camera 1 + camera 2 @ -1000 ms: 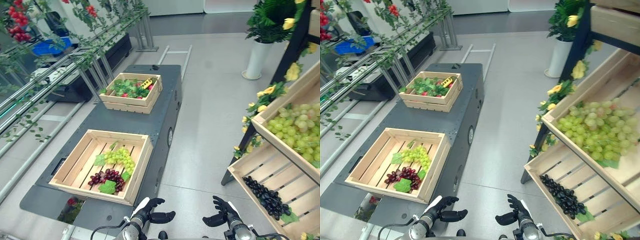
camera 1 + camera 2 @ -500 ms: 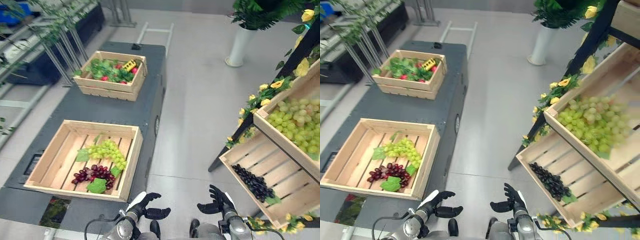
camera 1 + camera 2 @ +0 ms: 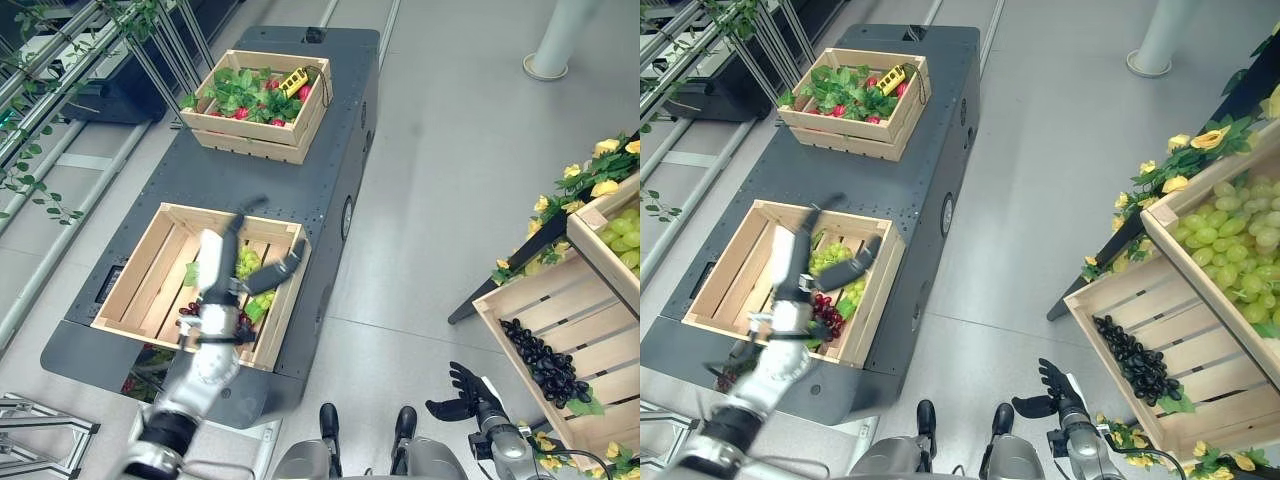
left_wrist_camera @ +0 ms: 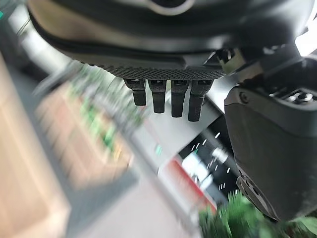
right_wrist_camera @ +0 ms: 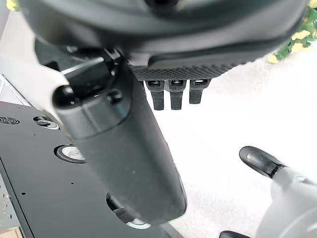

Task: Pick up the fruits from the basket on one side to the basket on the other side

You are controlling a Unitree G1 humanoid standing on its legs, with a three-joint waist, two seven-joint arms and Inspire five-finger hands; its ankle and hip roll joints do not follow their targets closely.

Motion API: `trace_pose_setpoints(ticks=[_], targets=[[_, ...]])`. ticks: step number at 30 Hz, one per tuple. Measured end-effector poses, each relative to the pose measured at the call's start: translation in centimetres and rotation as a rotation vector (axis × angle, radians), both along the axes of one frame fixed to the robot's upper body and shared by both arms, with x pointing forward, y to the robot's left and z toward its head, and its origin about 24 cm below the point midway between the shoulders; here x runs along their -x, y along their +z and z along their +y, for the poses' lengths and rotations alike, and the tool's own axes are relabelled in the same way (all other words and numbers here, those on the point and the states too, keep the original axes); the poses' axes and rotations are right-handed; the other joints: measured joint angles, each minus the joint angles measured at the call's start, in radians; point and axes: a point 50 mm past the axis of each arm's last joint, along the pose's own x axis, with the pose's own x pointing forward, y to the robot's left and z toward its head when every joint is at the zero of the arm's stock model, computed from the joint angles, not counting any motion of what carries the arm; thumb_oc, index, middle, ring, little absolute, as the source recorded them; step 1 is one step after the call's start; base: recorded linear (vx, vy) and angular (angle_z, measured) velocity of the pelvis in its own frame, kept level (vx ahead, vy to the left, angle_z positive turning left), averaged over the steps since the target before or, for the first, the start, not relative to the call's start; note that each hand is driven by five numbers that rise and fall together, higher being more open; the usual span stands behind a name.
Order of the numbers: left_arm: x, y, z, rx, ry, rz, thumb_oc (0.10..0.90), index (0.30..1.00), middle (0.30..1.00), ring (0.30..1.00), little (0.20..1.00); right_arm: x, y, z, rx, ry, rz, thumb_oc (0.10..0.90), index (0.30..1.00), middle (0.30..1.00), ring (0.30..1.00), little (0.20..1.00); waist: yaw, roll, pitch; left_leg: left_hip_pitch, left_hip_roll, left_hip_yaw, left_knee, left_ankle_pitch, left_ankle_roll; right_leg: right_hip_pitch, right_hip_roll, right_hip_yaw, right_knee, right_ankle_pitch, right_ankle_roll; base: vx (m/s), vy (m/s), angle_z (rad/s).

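Left eye view: dark cart [image 3: 200, 180] on grey floor [image 3: 440, 190]. Left hand [image 3: 240, 270], fingers spread wide, above grapes [image 3: 245, 265] in near crate [image 3: 130, 290]. Right hand [image 3: 465, 400] low, relaxed, empty. Shelf crates [image 3: 530, 310] rightward.

Pale wooden near crate [image 3: 130, 290] on a dark grey platform [image 3: 190, 185] holds light green grapes [image 3: 247, 264] and dark red-purple grapes [image 3: 240, 326] with green leaves. The far crate [image 3: 300, 125], same pale wood, carries green leaves, red fruit and a yellow item [image 3: 292, 81]. At right, the pale wooden lower shelf crate [image 3: 505, 325] has black grapes [image 3: 545, 362]; above lie green grapes [image 3: 625, 230] beside yellow flowers [image 3: 600, 170]. Black left hand [image 3: 225, 270], black right hand [image 3: 465, 395]. Floor [image 3: 440, 180] light grey
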Motion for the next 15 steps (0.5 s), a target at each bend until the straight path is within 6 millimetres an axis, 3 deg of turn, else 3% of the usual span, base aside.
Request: trace_pose_setpoints(ticks=[4,7,9,11,15], targets=[[-0.7,-0.1,3.9,-0.095,0.213,0.067,0.800,0.900,0.900,0.900,0.900,-0.3,0.2,0.6,-0.016,0.028,-0.017,0.800,0.900,0.900,0.900,0.900,-0.009,0.011,0.004,-0.009,-0.006,0.001,0.009,0.000,0.000,-0.011,-0.009,0.002,0.011,-0.009,0.003,-0.02,0.107,0.00],[-1.0,-1.2,6.2,-0.200,0.358,0.190,0.800,0.900,0.900,0.900,0.900,-1.8,1.0,0.5,-0.008,0.065,-0.051,0.800,0.900,0.900,0.900,0.900,-0.013,0.018,0.041,-0.045,-0.010,0.014,0.058,-0.008,0.001,-0.069,-0.032,0.010,0.105,-0.042,-0.001,-0.12,0.175,-0.02],[-1.3,-1.2,7.6,-0.318,0.428,0.263,0.800,0.900,0.900,0.900,0.900,-2.9,1.6,0.2,0.021,0.116,-0.063,0.800,0.900,0.900,0.900,0.900,-0.019,0.009,0.073,-0.099,-0.017,0.029,0.132,-0.037,0.008,-0.144,-0.059,0.023,0.222,-0.091,-0.006,-0.09,0.166,-0.03],[-1.5,-0.2,9.3,-0.466,0.505,0.319,0.800,0.900,0.900,0.900,0.900,-4.6,2.6,-0.1,0.051,0.147,-0.095,0.800,0.900,0.900,0.900,0.900,-0.023,-0.023,0.125,-0.159,-0.024,0.048,0.221,-0.067,0.011,-0.231,-0.093,0.051,0.360,-0.141,-0.009,-0.07,0.208,-0.08],[-2.1,1.3,10.3,-0.604,0.553,0.348,0.800,0.900,0.900,0.900,0.900,-5.8,3.6,-1.0,0.044,0.111,-0.130,0.800,0.900,0.900,0.900,0.900,-0.033,-0.057,0.175,-0.241,-0.015,0.067,0.405,-0.150,0.010,-0.307,-0.109,0.092,0.507,-0.201,-0.023,-0.07,0.154,-0.09]])
